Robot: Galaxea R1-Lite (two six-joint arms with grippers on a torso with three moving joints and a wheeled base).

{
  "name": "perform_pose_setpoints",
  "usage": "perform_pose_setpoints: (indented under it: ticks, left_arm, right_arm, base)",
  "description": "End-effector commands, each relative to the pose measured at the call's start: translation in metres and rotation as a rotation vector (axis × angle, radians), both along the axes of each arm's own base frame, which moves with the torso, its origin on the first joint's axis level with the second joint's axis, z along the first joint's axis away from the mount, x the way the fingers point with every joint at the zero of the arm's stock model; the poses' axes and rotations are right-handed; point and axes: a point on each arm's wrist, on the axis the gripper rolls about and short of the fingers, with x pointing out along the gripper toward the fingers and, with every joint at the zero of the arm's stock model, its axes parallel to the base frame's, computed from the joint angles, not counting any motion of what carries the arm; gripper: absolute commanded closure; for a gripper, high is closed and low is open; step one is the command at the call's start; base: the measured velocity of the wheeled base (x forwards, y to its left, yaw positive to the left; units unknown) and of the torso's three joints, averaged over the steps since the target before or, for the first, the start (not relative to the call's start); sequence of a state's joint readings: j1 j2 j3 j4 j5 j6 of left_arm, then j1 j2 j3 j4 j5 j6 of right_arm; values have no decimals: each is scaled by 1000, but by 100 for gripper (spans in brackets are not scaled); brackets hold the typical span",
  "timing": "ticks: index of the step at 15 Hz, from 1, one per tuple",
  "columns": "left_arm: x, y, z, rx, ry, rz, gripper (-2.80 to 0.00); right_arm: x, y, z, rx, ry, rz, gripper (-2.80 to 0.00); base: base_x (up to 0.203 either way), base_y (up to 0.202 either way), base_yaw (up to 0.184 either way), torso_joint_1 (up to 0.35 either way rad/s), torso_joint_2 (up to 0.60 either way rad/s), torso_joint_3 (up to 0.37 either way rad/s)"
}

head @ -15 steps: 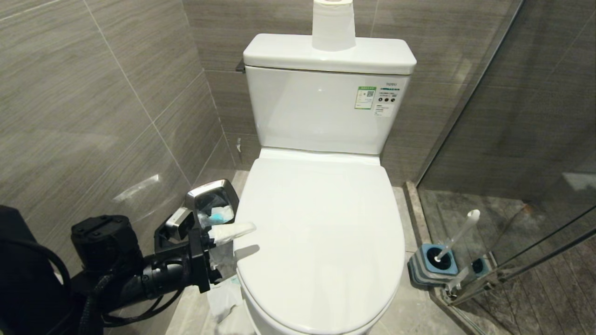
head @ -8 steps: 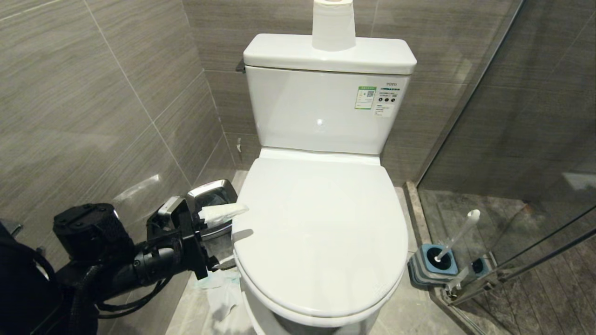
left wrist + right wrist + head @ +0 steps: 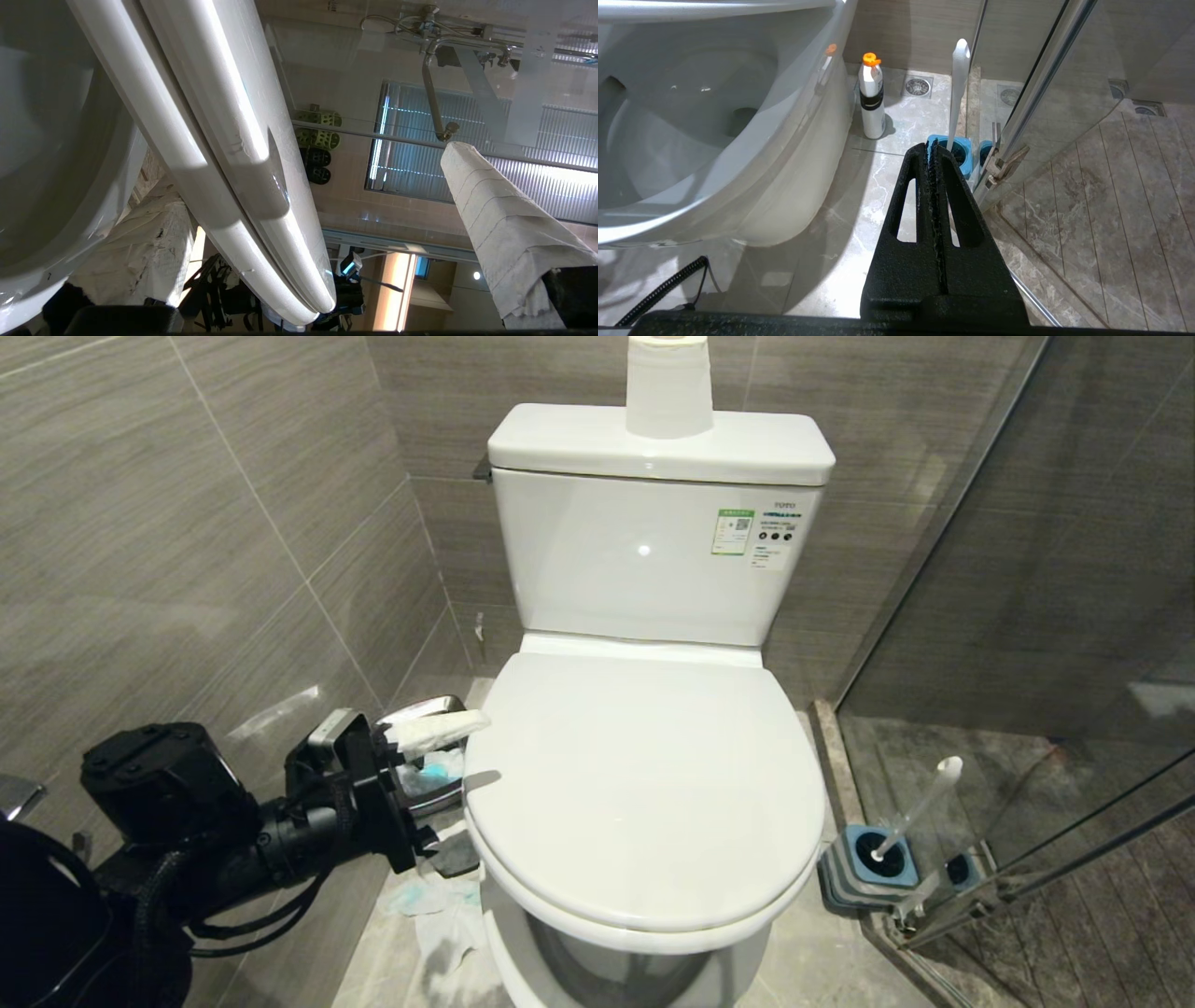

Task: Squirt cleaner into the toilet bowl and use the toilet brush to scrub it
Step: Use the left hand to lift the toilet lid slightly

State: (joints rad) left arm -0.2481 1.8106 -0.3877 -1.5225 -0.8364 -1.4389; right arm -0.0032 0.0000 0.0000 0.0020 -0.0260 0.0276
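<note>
The left tool (image 3: 439,784) stands spread wide astride the left edge of the lid (image 3: 644,793), which seems tilted up off the toilet bowl (image 3: 597,971). The right tool (image 3: 934,156) is clenched empty, low beside the bowl. The toilet brush (image 3: 920,807) stands in its blue holder (image 3: 864,868) on the floor.

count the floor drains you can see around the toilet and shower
3. In the right wrist view: one floor drain behind the cleaner bottle, one just past the glass door, and one further inside the shower. Others may be hidden.
</note>
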Motion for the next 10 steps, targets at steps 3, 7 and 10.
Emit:
perform_pose_setpoints:
  ticks: [3, 7, 10]
  left_arm:
    - [2, 1, 7, -13, -29, -1, -280]
    - [5, 1, 13, -29, -38, -7, -280]
    - [14, -2, 25, -76, -29, -15, -280]
  right_arm:
    - [0, 0, 0, 0, 4, 0, 0]
    - [0, 0, 0, 0, 4, 0, 0]
    - [0, 0, 0, 0, 3, 0, 0]
  base:
    - [0, 0, 0, 0, 0, 0]
    - [0, 0, 0, 0, 0, 0]
    - [0, 0, 0, 0, 0, 0]
